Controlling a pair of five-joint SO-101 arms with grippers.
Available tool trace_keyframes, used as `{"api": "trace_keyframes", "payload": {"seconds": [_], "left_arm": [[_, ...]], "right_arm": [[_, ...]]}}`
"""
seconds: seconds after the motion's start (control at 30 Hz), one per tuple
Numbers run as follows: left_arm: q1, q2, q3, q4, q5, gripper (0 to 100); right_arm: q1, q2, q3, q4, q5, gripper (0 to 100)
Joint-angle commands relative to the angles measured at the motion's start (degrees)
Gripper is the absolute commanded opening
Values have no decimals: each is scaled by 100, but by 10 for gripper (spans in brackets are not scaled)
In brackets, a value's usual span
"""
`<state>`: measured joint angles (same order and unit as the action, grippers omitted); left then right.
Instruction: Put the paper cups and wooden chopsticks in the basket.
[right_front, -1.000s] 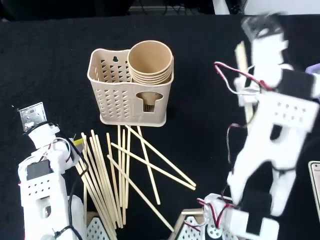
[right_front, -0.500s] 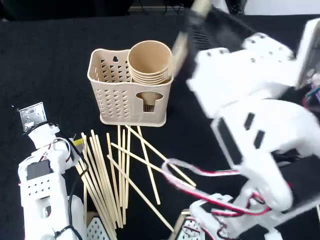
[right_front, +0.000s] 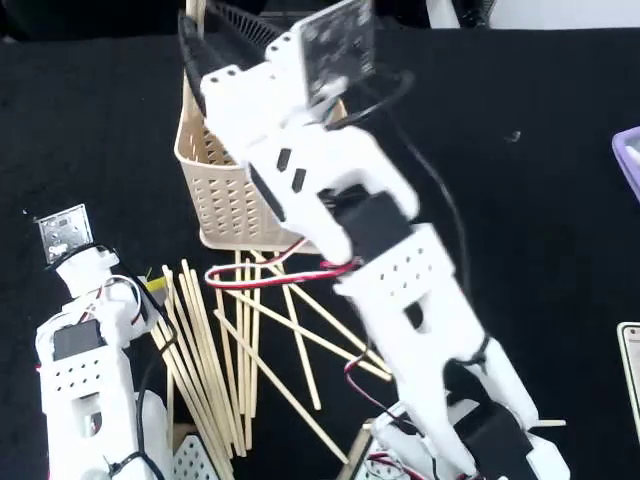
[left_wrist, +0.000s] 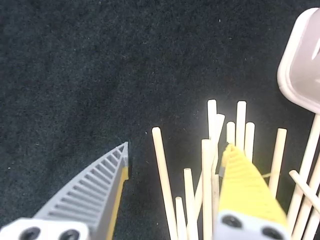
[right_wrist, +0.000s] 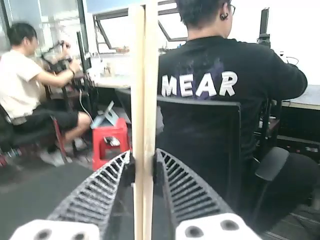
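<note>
The beige perforated basket (right_front: 225, 195) stands at the table's back centre, and my right arm stretches over it, hiding the paper cups. High above the basket's far left corner, my right gripper (right_front: 200, 35) is shut on a pair of wooden chopsticks (right_front: 196, 10). In the right wrist view the chopsticks (right_wrist: 143, 100) stand upright between the fingers of the right gripper (right_wrist: 143, 155). Several loose chopsticks (right_front: 250, 330) lie fanned out in front of the basket. My left gripper (left_wrist: 177, 147) hangs open over the ends of those chopsticks (left_wrist: 210, 150), near the basket's corner (left_wrist: 300, 65).
A purple object (right_front: 628, 160) and a pale flat object (right_front: 630, 370) sit at the right table edge. A small metal plate (right_front: 65, 232) is mounted on my left arm's wrist. The arm bases stand at the front edge.
My right arm has swung from the table's right side leftward to above the basket, carrying the chopsticks and covering the cups. The left arm has stayed still.
</note>
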<state>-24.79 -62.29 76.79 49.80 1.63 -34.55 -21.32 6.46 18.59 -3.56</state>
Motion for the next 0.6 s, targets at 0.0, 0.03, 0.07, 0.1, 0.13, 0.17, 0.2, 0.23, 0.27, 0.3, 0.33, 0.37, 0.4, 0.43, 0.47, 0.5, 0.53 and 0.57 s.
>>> {"api": "trace_keyframes", "payload": {"seconds": [0.0,0.03,0.07,0.1,0.13,0.17,0.2,0.23,0.27,0.3,0.33,0.37,0.4,0.43,0.47,0.5,0.53,0.57], "left_arm": [[31,-79,-66,-62,-9,292],[40,-79,-66,-70,-9,292],[40,-79,-66,-70,-9,292],[40,-79,-66,-70,-9,292],[40,-79,-66,-70,-9,292],[31,-79,-66,-70,-9,292],[31,-79,-66,-70,-9,292],[31,-79,-66,-70,-9,292],[31,-79,-66,-70,-9,292],[31,-79,-66,-70,-9,292],[31,-79,-66,-70,-9,292],[31,-79,-66,-70,-9,292],[31,-79,-66,-70,-9,292],[31,-79,-66,-70,-9,292],[31,-79,-66,-70,-9,292],[31,-79,-66,-70,-9,292],[31,-79,-57,-79,-9,292],[31,-79,-31,-79,-9,292]], "right_arm": [[149,-101,848,-800,642,11],[185,-101,1015,-888,730,11],[211,-101,1156,-976,765,11],[229,-101,1305,-1073,782,11],[273,-101,1464,-1152,782,11],[281,-101,1613,-1204,782,11],[290,-101,1719,-1204,782,11],[290,-101,1798,-1187,782,12],[290,-101,1833,-1134,782,13],[290,-101,1815,-985,782,15],[290,-110,1727,-791,782,27],[290,-136,1604,-554,782,54],[281,-145,1437,-255,774,90],[281,-154,1226,79,756,125],[281,-163,971,457,651,155],[281,-189,681,897,466,175],[299,-215,409,1327,299,182],[299,-259,145,1732,185,182]]}}
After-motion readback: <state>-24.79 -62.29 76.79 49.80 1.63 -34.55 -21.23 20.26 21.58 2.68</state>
